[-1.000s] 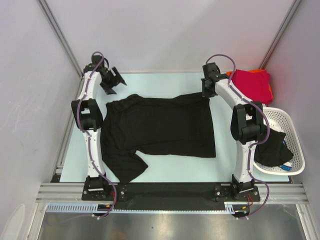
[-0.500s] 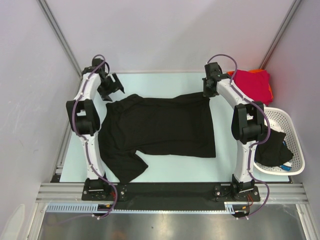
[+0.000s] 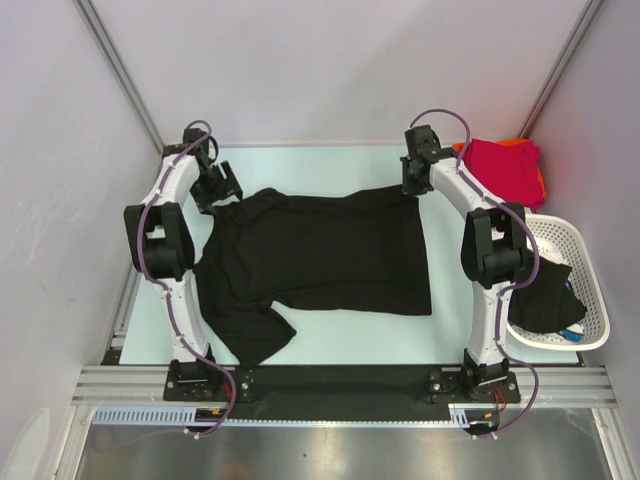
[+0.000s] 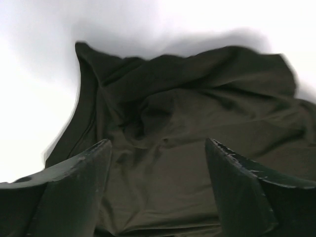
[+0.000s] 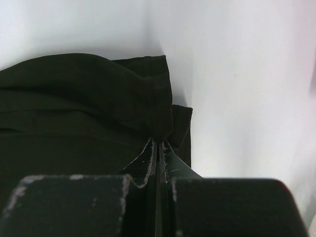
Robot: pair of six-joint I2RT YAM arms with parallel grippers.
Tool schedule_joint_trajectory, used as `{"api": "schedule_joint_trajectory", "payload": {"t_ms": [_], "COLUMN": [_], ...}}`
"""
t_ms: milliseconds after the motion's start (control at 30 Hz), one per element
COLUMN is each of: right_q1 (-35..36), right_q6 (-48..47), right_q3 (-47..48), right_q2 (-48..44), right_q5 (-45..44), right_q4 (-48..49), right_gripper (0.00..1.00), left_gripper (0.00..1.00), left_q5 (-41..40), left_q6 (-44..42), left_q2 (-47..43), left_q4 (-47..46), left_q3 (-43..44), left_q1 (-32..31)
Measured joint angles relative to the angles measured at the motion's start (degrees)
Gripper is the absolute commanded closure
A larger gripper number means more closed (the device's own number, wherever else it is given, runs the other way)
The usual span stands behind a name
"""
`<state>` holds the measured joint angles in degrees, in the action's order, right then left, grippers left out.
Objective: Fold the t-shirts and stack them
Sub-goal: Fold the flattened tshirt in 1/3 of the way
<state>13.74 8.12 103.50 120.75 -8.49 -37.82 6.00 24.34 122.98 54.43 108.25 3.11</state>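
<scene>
A: The black t-shirt (image 3: 320,260) sprawls soft and creased across the surface (image 3: 350,335); right claw (image 5: 157,144) clenched on its hemmed far corner.
B: Left claw (image 4: 158,148) spread wide over rumpled folds!

We see the black shirt (image 3: 320,250) as soft matt cloth, creased in places, with a stitched hem at its edge (the stitching shows best from the right wrist). The red shirt (image 3: 503,168) is matt cloth too, and the orange shirt (image 3: 541,186) looks the same. The basket (image 3: 578,243) is white plastic lattice with a slight sheen. The table (image 3: 380,335) is pale, smooth and matt. On the left gripper (image 4: 158,145) the fingers (image 4: 79,192) look like dark, matt hard plastic, their edges scuffed pale; the right gripper (image 5: 159,144) is scratched likewise. We take the front rail (image 3: 120,383) for ribbed bare metal, and the sheet (image 3: 330,450) below it for brushed metal with a dull shine.
</scene>
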Motion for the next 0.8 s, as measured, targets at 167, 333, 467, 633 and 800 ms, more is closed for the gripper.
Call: {"api": "schedule_joint_trajectory", "payload": {"t_ms": [167,333,467,633,800], "right_q1": [0.0,0.1,0.2,0.3,0.3], "right_q6": [0.0,0.0,0.0,0.0,0.0], "right_q3": [0.0,0.0,0.0,0.0,0.0], "right_q2": [0.0,0.0,0.0,0.0,0.0], "right_q5": [0.0,0.0,0.0,0.0,0.0], "right_q4": [0.0,0.0,0.0,0.0,0.0], "right_gripper": [1.0,1.0,1.0,1.0,1.0], "left_gripper": [0.39,0.44,0.55,0.69,0.4], "left_q5": [0.2,0.2,0.4,0.8,0.7], "left_q6": [0.0,-0.4,-0.5,-1.1,-2.2], "left_q2": [0.0,0.0,0.2,1.3,3.2], "left_q4": [-0.5,-1.1,-1.3,-1.4,-1.0], "left_q3": [-1.2,-0.5,1.6,2.6,2.9], "left_q1": [0.0,0.0,0.0,0.0,0.0]}}
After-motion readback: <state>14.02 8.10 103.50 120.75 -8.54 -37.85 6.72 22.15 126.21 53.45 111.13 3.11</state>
